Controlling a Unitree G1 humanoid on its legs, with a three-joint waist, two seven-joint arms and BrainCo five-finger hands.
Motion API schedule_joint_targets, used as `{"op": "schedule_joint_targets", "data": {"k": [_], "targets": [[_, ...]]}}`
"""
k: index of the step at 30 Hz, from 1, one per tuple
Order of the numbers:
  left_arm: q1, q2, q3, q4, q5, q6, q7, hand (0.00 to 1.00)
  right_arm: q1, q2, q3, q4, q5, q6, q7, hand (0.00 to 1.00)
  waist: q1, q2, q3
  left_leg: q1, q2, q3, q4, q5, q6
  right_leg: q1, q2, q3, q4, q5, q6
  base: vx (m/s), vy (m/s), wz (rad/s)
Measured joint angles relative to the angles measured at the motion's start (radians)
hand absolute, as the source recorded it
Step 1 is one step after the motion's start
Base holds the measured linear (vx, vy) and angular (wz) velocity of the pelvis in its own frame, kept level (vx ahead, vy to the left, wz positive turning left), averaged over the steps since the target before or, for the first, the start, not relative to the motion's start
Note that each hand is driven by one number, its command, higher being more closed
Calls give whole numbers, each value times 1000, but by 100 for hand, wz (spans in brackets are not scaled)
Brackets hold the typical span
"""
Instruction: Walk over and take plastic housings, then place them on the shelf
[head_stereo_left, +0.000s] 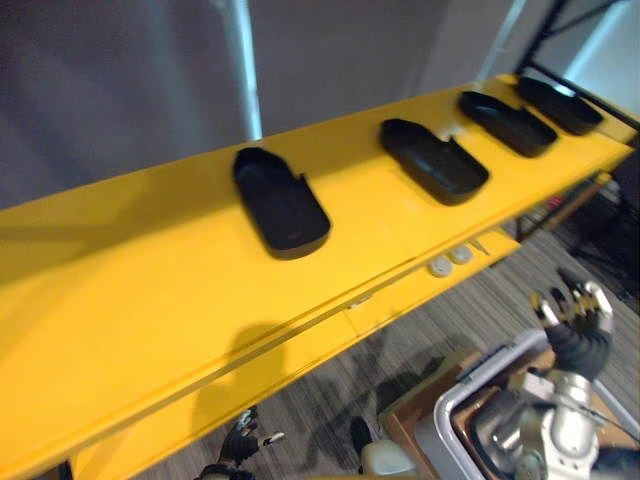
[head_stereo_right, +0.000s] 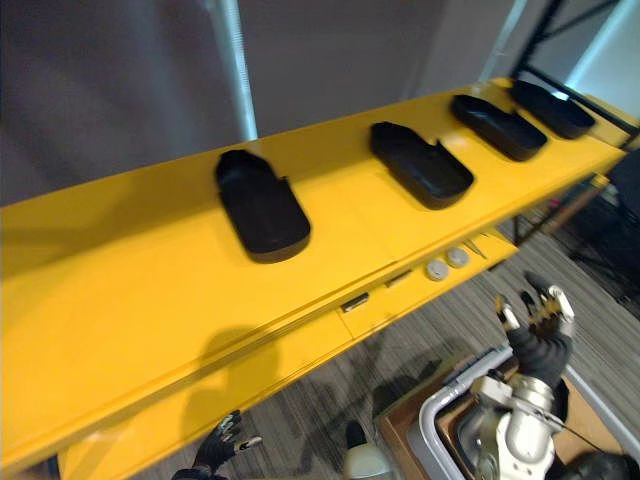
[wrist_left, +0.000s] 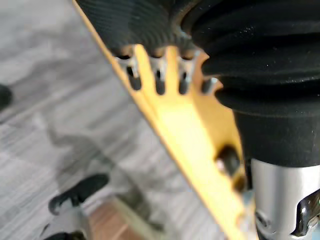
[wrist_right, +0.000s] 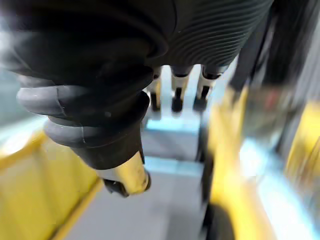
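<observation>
Shelf, yellow and long, carries four black plastic housings in a spaced row, hollow side up. Right hand low beside it, fingers loosely spread, empty. Left hand beneath the shelf edge, relaxed, empty.

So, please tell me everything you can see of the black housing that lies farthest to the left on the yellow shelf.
The leftmost housing is a shallow black shell of matte-looking plastic. It lies flat, open side up, on the yellow shelf. A raised rim runs around a smooth hollow. Its near end is rounded and points toward the front edge, and a step-like notch cuts one long side. It sits slanted to that edge, well apart from the next housing. Only the shelf touches it.
</observation>
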Motion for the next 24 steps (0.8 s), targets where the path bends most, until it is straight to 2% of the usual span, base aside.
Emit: {"op": "schedule_joint_targets", "data": {"k": [2, 3, 5, 8, 9, 10, 11, 12, 13, 14, 15, 17, 18, 19, 20, 22, 24], "targets": [[-15, 1, 0, -8, -17, 16, 15, 0, 62, 27, 5, 34, 36, -42, 16, 0, -26, 11, -2, -2, 1, 5, 3, 0, 0, -8, 4, 6, 1, 2, -3, -21, -63, -19], [-15, 1, 0, -10, -28, 23, 17, 0, 69, 32, 10, 42, 39, -50, 19, 0, -27, 14, -3, -2, 2, 7, 4, 0, -1, -10, 5, 8, 0, 3, -4, -35, -61, -10], [-9, 2, 0, -12, -38, 46, 20, 0, 65, 36, 50, 64, 57, -85, 28, 0, -20, 26, -6, -9, 13, 27, 9, -7, -5, -24, 18, 17, -1, 8, -8, -76, -82, -14], [4, 7, 1, -11, -37, 52, 30, 0, 21, 26, 101, 98, 60, -106, 39, 0, -7, 28, -7, -29, 18, 7, 49, -13, 1, -36, 25, 23, -5, 20, -12, -67, -93, -10], [15, 6, 3, -10, -40, 51, 38, 0, -11, 6, 134, 130, 62, -114, 40, 0, 12, 27, -8, -57, 23, -57, 113, -25, 21, -43, 29, 42, -4, 26, -13, -56, -118, -52], [30, -2, 12, -11, -48, 51, 44, 0, -60, -30, 165, 167, 64, -115, 41, 0, 34, 27, -9, -99, 29, -149, 213, -50, 65, -57, 34, 84, 4, 30, -16, -59, -122, -71], [39, -6, 15, -20, -50, 48, 48, 0, -89, -52, 178, 184, 67, -115, 43, 0, 48, 33, -7, -129, 32, -196, 270, -64, 89, -61, 36, 104, 2, 30, -24, -97, -25, -106], [59, -18, 20, -36, -78, 36, 58, 0, -176, -113, 200, 230, 80, -116, 48, 0, 84, 61, -1, -180, 19, -347, 357, -134, 136, -75, 47, 164, -7, 40, -30, -88, 63, -98], [67, -26, 20, -36, -84, 31, 60, 0, -213, -135, 202, 254, 82, -116, 48, 0, 97, 84, 0, -185, 13, -397, 365, -157, 146, -76, 58, 186, -16, 48, -34, -105, 159, -117], [82, -38, 23, -35, -103, 28, 68, 0, -271, -162, 209, 300, 83, -116, 43, 0, 114, 119, -3, -176, 6, -461, 360, -190, 153, -78, 78, 213, -29, 63, -26, -70, 131, -85], [86, -41, 23, -34, -109, 27, 74, 0, -304, -168, 210, 311, 83, -116, 38, 0, 123, 132, -11, -174, 0, -484, 349, -205, 143, -95, 92, 222, -28, 70, -25, -104, 128, -71], [88, -35, 29, -33, -111, 18, 70, 0, -331, -166, 232, 310, 83, -116, 36, 0, 126, 126, -6, -177, -17, -495, 348, -210, 135, -114, 83, 224, -29, 81, -33, -135, 83, -30], [92, -30, 49, -36, -110, -9, 62, 0, -336, -167, 246, 310, 83, -116, 36, 0, 131, 106, 3, -180, -27, -491, 347, -214, 129, -127, 74, 223, -24, 85, -28, -174, 69, -19], [90, -24, 61, -35, -109, -21, 56, 0, -345, -167, 251, 310, 83, -115, 36, 0, 136, 98, 8, -180, -27, -488, 341, -229, 104, -135, 72, 214, -23, 86, -27, -175, 55, -21], [91, -19, 61, -33, -109, -25, 56, 0, -352, -167, 252, 310, 83, -115, 34, 0, 140, 96, 9, -180, -26, -486, 336, -240, 100, -144, 74, 210, -22, 91, -31, -121, 33, -36], [87, -9, 61, -34, -108, -47, 53, 0, -385, -168, 254, 310, 82, -114, 15, 0, 172, 83, 29, -188, -31, -463, 353, -263, 106, -171, 68, 186, 12, 102, -45, -110, 20, -46], [73, -7, 60, -33, -105, -50, 53, 0, -385, -167, 253, 310, 84, -114, -1, 0, 169, 80, 40, -207, -32, -470, 391, -281, 108, -193, 69, 174, 56, 101, -42, -67, 14, 1]]}}
